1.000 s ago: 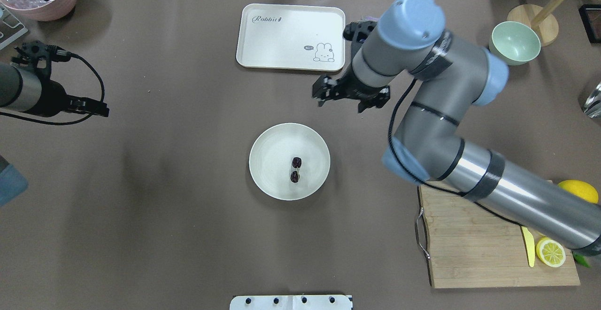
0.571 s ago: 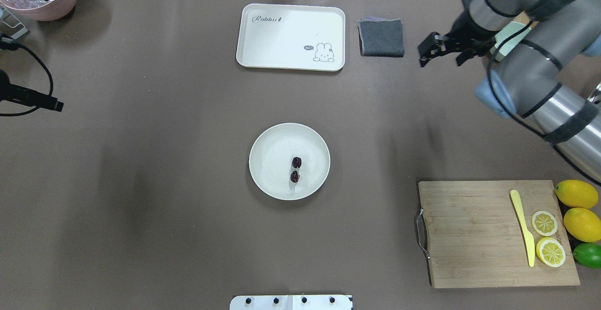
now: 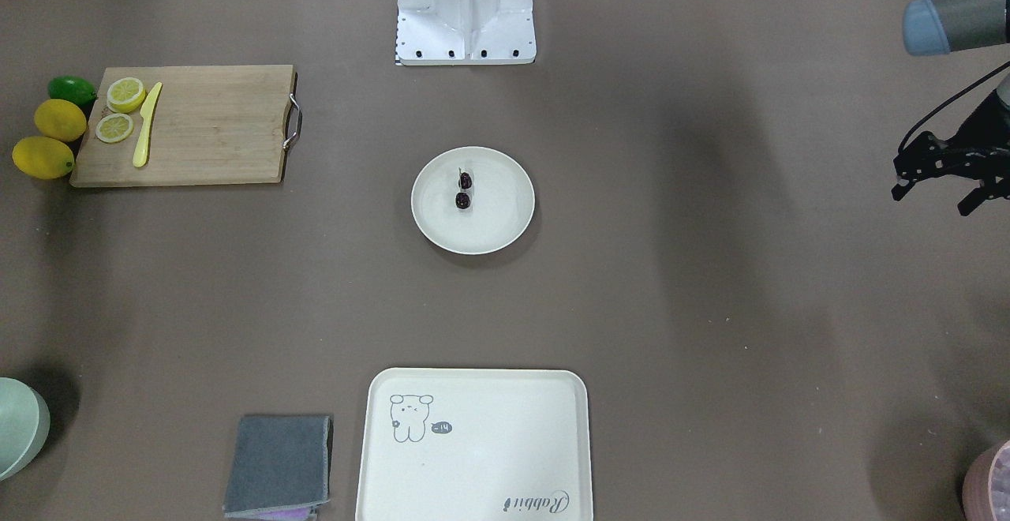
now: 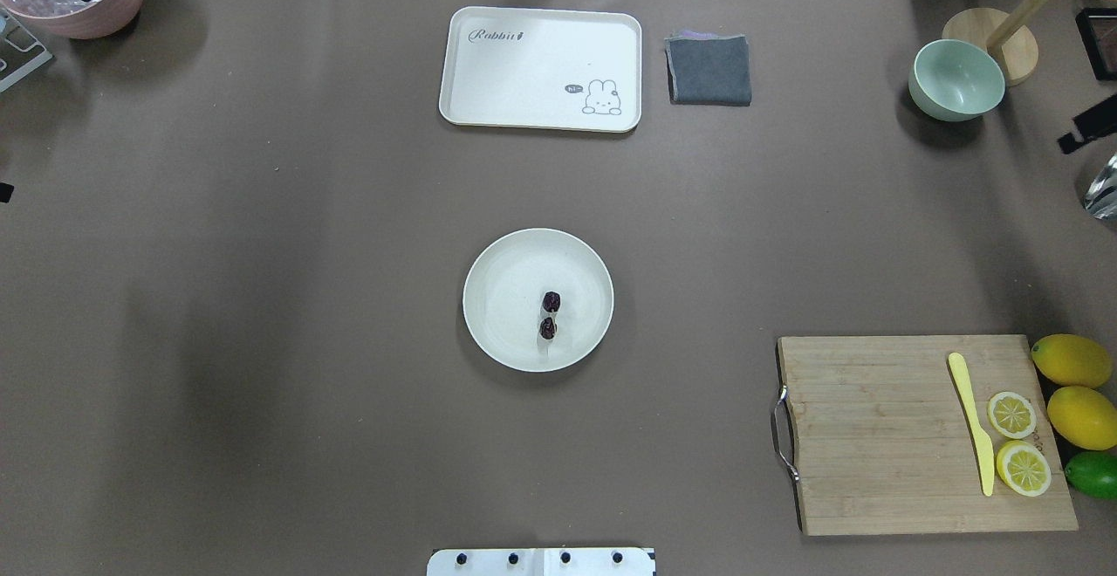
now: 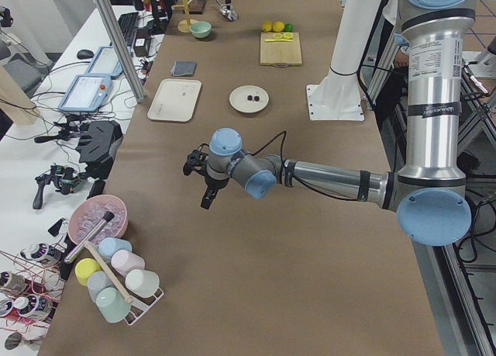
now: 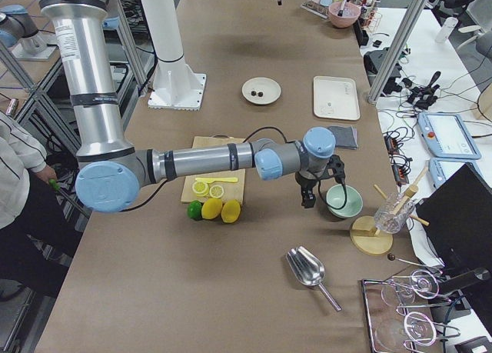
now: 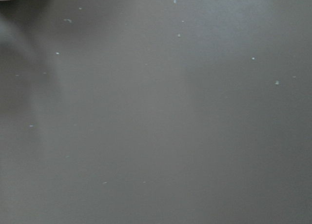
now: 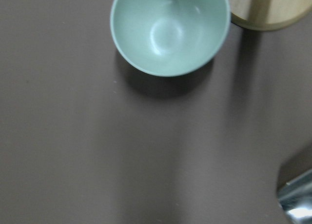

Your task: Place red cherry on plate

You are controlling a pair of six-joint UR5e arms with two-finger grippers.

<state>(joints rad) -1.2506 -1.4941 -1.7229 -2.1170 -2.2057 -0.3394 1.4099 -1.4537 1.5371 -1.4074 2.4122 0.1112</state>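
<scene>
Since red cherry (image 4: pixel 550 314) lies on plate (image 4: pixel 497 297), 5 o'clock of centre, we judge placing done; left end effector (image 3: pixel 929 199) released; right end effector (image 6: pixel 306 193): open and empty; next: keep clear.

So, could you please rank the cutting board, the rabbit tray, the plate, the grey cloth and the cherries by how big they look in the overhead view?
Largest to smallest:
1. cutting board
2. rabbit tray
3. plate
4. grey cloth
5. cherries
None of them look alike enough to leave the order in doubt.
</scene>
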